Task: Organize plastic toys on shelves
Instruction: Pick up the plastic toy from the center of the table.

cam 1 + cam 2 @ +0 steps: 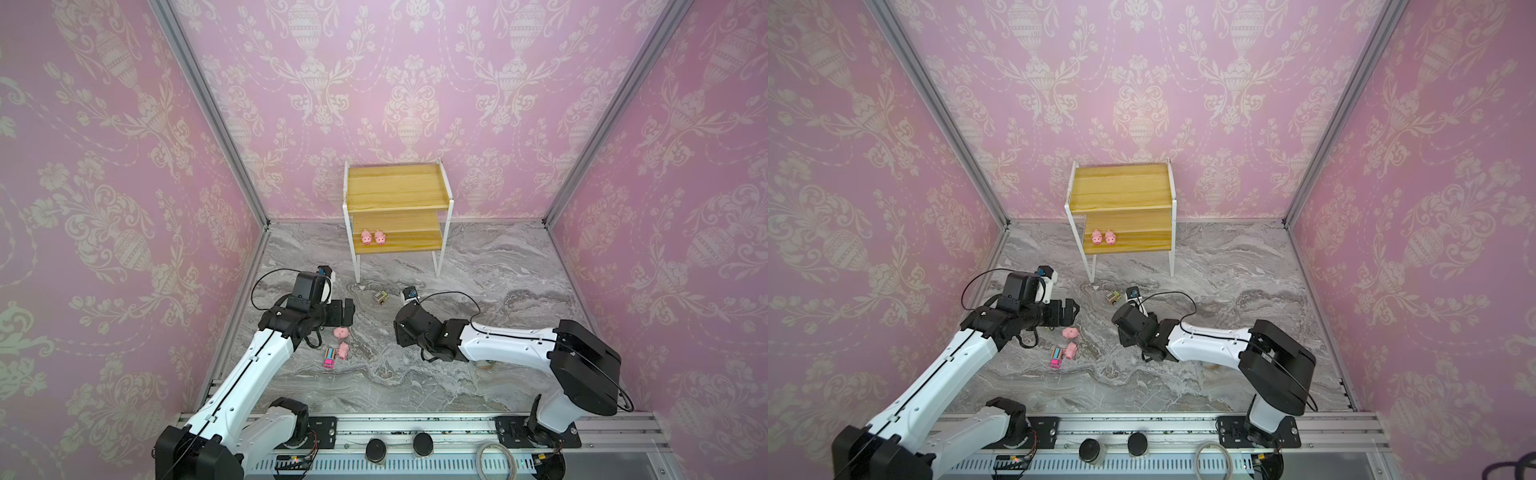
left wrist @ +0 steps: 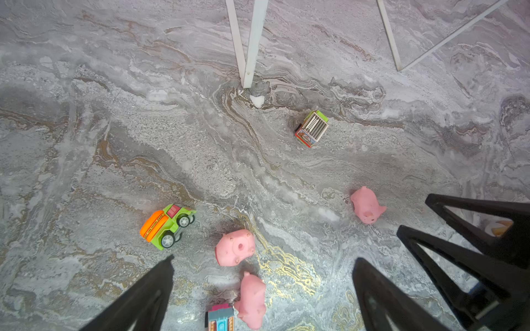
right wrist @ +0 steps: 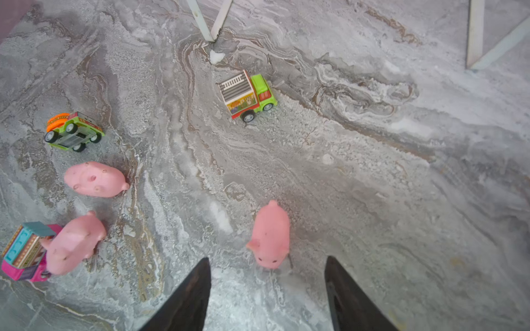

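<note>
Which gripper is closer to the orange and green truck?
Left. The left gripper sits right beside the orange-green truck, which lies just off one fingertip. The right gripper is farther off, past the lone pig.

A small pink plastic pig figure (image 1: 366, 237) and a second pink pig (image 1: 380, 237) are being carried side by side on the lower yellowish board of the white-framed two-tier wooden rack (image 1: 397, 187). On the grey marbled tabletop (image 3: 372, 172), a third pink pig (image 3: 96, 179) is being shown on its side beside the tipped orange-and-green toy truck (image 3: 73, 130), a fourth pink pig (image 3: 74, 243) touching the pink-and-blue toy truck (image 3: 24, 252), a fifth pink pig (image 3: 271, 235) standing apart, and the brown-and-green toy truck (image 3: 246, 96) on its wheels.
</note>
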You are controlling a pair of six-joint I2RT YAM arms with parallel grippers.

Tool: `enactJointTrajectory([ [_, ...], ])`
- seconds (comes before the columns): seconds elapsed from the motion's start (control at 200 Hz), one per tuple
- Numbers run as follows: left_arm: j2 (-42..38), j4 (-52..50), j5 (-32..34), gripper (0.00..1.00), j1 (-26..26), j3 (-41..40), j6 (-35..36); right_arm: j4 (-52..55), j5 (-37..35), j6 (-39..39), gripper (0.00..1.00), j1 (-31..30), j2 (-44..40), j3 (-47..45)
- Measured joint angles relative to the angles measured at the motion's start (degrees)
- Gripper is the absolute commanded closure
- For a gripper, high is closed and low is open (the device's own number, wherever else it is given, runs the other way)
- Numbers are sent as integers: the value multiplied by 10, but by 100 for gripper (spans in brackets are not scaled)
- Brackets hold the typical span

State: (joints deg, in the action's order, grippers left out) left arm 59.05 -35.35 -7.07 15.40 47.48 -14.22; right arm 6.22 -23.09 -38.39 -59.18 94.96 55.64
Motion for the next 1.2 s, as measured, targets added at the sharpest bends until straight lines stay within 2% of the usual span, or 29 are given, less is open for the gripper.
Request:
enactJointTrajectory([
  [0.175,-17,6,-8,1,18,0,0,22,-42,-83,41,-27,38,14],
  [0.315,-25,11,-17,1,31,0,0,24,-58,-114,43,-27,58,14],
  [0.821,-25,11,-16,1,36,0,0,0,-60,-82,59,-24,128,45],
  [0.936,-25,11,-16,1,36,0,0,-5,-58,-75,66,-16,138,48],
  [1.086,-24,11,-16,1,36,0,0,-14,-54,-59,80,-9,140,48],
  [1.201,-23,11,-16,1,36,0,0,-21,-50,-34,83,-9,138,48],
])
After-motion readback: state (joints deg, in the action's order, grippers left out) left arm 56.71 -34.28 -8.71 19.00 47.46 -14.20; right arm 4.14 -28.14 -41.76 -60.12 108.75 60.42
